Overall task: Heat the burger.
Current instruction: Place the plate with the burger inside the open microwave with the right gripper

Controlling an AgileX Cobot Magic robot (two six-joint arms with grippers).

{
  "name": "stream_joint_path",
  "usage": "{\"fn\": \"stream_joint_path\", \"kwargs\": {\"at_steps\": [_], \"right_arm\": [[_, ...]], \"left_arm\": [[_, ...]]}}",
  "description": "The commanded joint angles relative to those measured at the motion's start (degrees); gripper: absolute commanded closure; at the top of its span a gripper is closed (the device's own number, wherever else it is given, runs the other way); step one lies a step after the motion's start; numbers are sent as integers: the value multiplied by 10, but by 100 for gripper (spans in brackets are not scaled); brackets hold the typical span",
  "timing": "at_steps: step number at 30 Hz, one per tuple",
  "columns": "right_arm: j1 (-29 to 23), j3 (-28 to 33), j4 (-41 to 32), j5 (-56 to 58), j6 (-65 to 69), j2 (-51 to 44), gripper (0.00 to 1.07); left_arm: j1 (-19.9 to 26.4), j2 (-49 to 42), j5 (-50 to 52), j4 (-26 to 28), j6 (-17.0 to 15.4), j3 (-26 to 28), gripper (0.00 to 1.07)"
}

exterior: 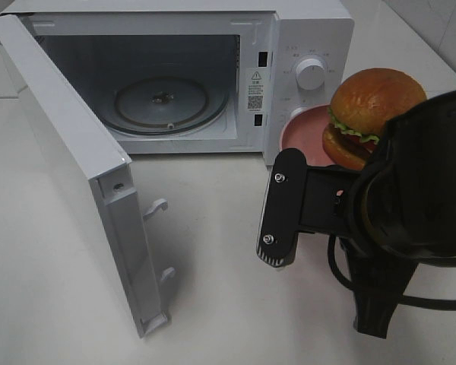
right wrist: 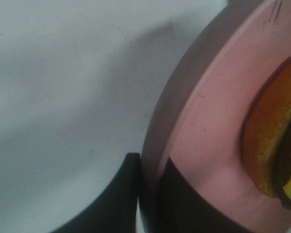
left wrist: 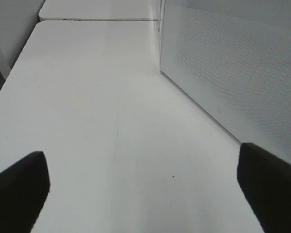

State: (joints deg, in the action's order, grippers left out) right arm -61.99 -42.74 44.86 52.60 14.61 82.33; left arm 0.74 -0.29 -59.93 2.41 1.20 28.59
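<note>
Our right gripper (right wrist: 148, 167) was clamped on the rim of the pink plate (exterior: 298, 133), at the frame's right, with the burger (exterior: 374, 110) on it. We judged the plate should stay level on its way into the open microwave (exterior: 311, 38), upper left.

We find the microwave (exterior: 311, 46) across the upper frame, standing on the table (exterior: 213, 266). Its door (exterior: 68, 152) swings out at the left, and the turntable (exterior: 163, 103) lies inside. At upper right, before the control panel, the burger (exterior: 372, 106) sits on the plate (exterior: 300, 133), which seems lifted off the table.
</note>
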Motion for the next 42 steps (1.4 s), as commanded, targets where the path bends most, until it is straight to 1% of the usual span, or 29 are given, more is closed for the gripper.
{"fn": "stream_joint_path", "kwargs": {"at_steps": [1,4,6,16,23,33,35,36,40,42], "right_arm": [[-3,1,44,-8,-46,-6,104],[-3,1,44,-13,-54,-6,104],[-3,1,45,-29,-90,-6,104],[-3,1,46,-82,-170,-6,104],[-3,1,73,-121,-208,-6,103],[-3,1,76,-148,-288,-6,102],[-3,1,73,-151,-297,-6,102],[-3,1,58,-163,-286,-5,102],[-1,1,58,-179,-286,-1,102],[15,1,53,-198,-323,-1,102]], "left_arm": [[-2,-12,3,-1,-1,-1,1],[-2,-12,3,-1,-1,-1,1],[-2,-12,3,-1,-1,-1,1],[-2,-12,3,-1,-1,-1,1],[-2,-12,3,-1,-1,-1,1],[-2,-12,3,-1,-1,-1,1],[-2,-12,3,-1,-1,-1,1],[-2,-12,3,-1,-1,-1,1],[-2,-12,3,-1,-1,-1,1],[-2,-12,3,-1,-1,-1,1]]}}
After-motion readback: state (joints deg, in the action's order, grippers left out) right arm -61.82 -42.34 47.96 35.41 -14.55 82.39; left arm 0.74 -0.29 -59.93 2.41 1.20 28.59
